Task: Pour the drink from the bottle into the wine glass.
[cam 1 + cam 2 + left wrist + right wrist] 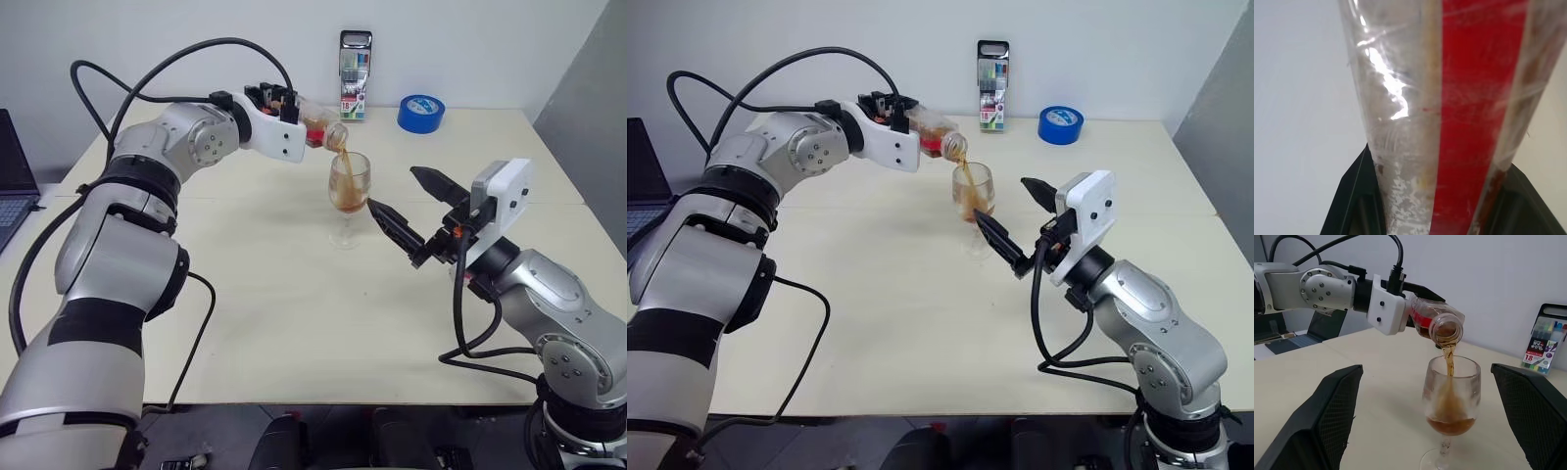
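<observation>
1. Left eye view gives me the cream bench (294,333), the largest thing here, carrying everything.
2. My left tool (294,117) is clamped on the bottle (321,129), which lies tipped nearly level with its mouth over the wine glass (349,191).
3. My right tool (416,211) stands wide apart, holding nothing, just right of the glass.
4. I see the glass upright at mid-bench.
5. I see the drink (1448,363) streaming from the bottle and pooling in the bowl.

Looks like an office or lab test bench. Plain cream table (294,333) vs. bare white wall, w/ laptop (15,181), marker pack (355,76) & blue tape roll (421,113).
</observation>
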Robot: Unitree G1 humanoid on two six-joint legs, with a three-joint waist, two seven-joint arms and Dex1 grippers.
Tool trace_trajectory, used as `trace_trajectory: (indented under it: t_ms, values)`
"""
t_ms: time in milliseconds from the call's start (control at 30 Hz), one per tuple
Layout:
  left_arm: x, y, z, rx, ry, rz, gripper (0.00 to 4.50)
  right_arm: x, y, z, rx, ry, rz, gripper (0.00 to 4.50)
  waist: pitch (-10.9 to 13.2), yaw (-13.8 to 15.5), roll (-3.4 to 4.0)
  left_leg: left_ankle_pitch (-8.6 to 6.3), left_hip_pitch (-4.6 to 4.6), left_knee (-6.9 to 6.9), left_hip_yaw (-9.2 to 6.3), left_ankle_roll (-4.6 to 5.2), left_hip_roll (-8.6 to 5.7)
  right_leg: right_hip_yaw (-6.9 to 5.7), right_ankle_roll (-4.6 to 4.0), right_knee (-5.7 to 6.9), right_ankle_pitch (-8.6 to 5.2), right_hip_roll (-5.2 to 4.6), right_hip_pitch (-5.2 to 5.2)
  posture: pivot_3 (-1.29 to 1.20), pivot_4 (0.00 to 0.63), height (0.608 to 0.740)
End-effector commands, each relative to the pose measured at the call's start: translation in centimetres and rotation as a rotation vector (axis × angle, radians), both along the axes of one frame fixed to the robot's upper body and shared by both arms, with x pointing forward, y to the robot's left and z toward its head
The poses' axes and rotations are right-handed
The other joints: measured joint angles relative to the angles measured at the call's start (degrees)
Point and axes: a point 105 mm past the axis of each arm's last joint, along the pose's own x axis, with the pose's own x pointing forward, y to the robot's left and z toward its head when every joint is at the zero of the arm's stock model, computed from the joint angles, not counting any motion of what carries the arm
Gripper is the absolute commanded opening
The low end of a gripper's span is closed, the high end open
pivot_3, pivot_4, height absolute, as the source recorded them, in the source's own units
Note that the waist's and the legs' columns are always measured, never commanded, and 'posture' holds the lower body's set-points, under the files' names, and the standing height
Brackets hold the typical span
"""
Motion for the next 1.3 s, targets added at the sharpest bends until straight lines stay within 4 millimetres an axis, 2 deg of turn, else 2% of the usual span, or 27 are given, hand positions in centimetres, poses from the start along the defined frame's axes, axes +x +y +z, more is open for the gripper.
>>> trace_trajectory:
  t_ms: [33,700,1067,1233,1300]
  values:
    - [-0.3,-0.1,2.7,-0.014,-0.079,-0.007,1.75,-0.6,0.0,1.1,-0.002,-0.065,-0.002,4.5,0.0,0.0,0.0,0.0,0.0,0.0,0.0,0.0,0.0,0.0,0.0,0.0,0.0,0.0,0.0,0.0,0.15,0.74]
    - [-0.2,-0.2,2.7,-0.001,-0.085,0.0,1.75,-0.5,-0.1,1.1,-0.007,-0.062,-0.008,4.5,0.0,0.0,0.0,0.07,0.0,0.01,0.01,-0.13,0.0,0.01,0.0,0.01,0.0,0.0,-0.01,0.0,0.15,0.74]
    - [-0.4,-0.3,3.0,-0.255,0.047,-0.031,1.75,-0.5,-0.1,0.7,-0.015,-0.048,-0.007,4.5,0.0,-0.01,0.0,0.07,0.0,0.02,0.02,-0.13,0.0,0.02,0.0,0.03,0.0,0.0,-0.01,0.0,0.15,0.74]
    - [-1.1,-0.9,3.8,-0.487,0.161,-0.126,1.75,-0.5,0.1,0.6,-0.014,-0.04,0.009,4.5,0.0,-0.02,0.0,0.08,0.0,0.04,0.02,-0.13,0.0,0.02,0.0,0.04,0.0,0.0,-0.01,0.0,0.15,0.74]
    - [-1.3,-1.0,4.4,-0.681,0.242,-0.185,1.75,-0.5,0.2,0.4,-0.016,-0.035,0.023,4.5,0.0,-0.02,0.0,0.08,0.0,0.05,0.02,-0.14,0.0,0.02,0.0,0.04,0.0,0.0,-0.01,0.0,0.15,0.74]
